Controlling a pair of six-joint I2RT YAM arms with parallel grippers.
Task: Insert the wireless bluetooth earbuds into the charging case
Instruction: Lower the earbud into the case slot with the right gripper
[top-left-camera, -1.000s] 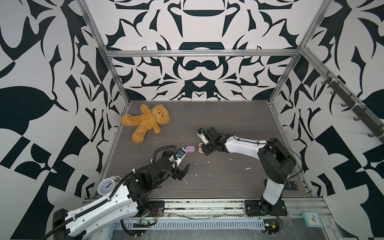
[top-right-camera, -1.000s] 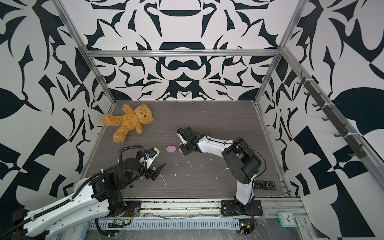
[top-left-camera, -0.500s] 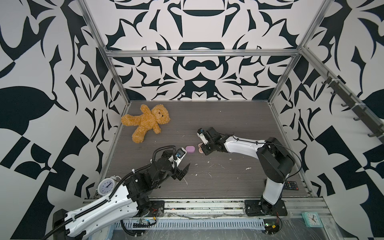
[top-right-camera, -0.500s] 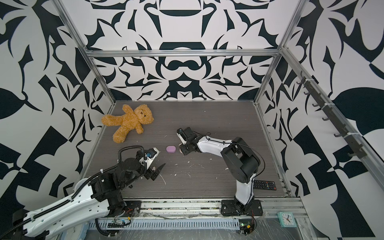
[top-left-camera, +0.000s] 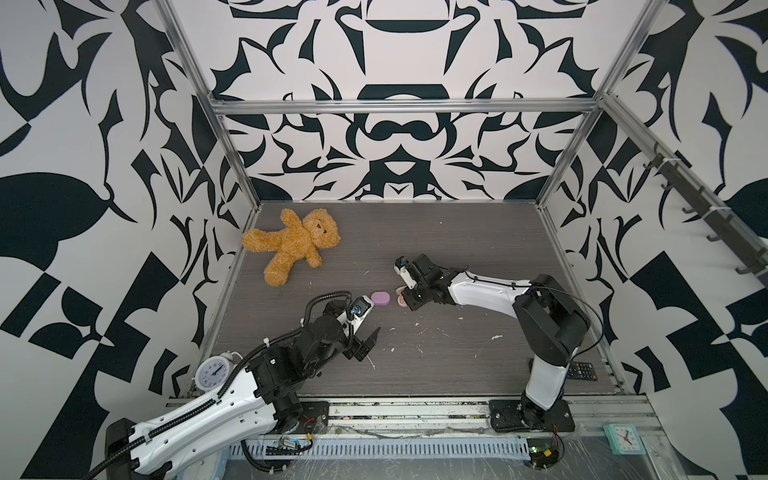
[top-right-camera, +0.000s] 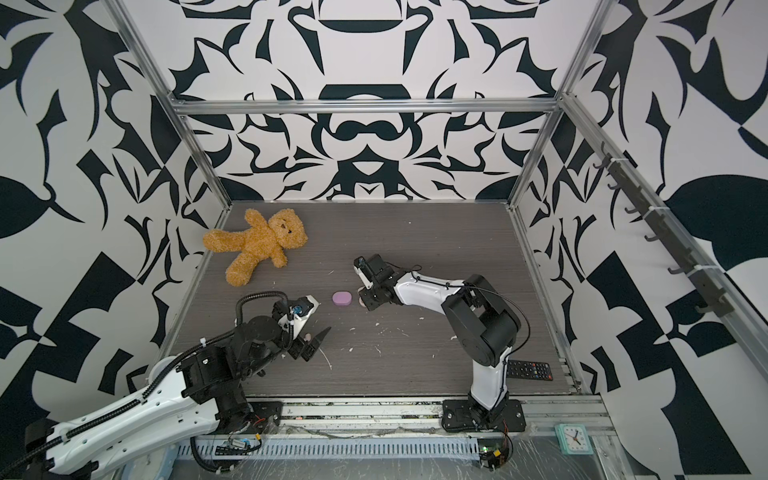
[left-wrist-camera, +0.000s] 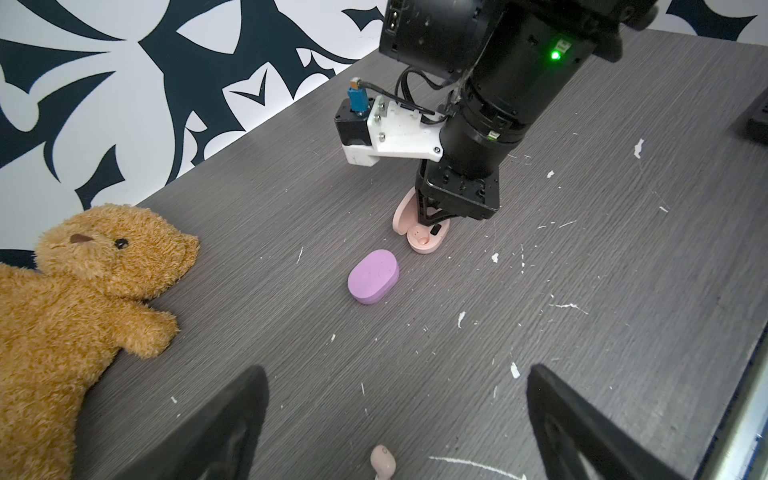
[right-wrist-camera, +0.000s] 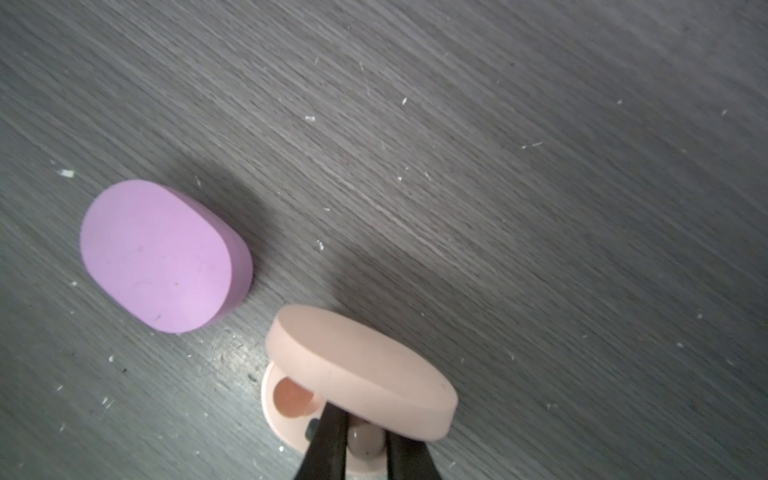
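My right gripper (right-wrist-camera: 365, 449) is shut on a pale peach earbud (right-wrist-camera: 365, 440), holding it down in the base of the open peach charging case (right-wrist-camera: 274, 411), under the raised lid (right-wrist-camera: 361, 374). One socket of that base shows empty. A closed lilac case (right-wrist-camera: 162, 257) lies just beside it; both top views show it (top-left-camera: 380, 299) (top-right-camera: 342, 298) between the two arms. My left gripper (left-wrist-camera: 397, 372) hangs open high over the table, with a second peach earbud (left-wrist-camera: 382, 461) lying loose on the table below. No lilac earbuds are in view.
A brown teddy bear (top-left-camera: 293, 245) lies at the back left. A white alarm clock (top-left-camera: 212, 371) stands by the left arm's base, and a black remote (top-left-camera: 582, 370) lies at the front right corner. White scraps (left-wrist-camera: 459, 319) dot the grey table.
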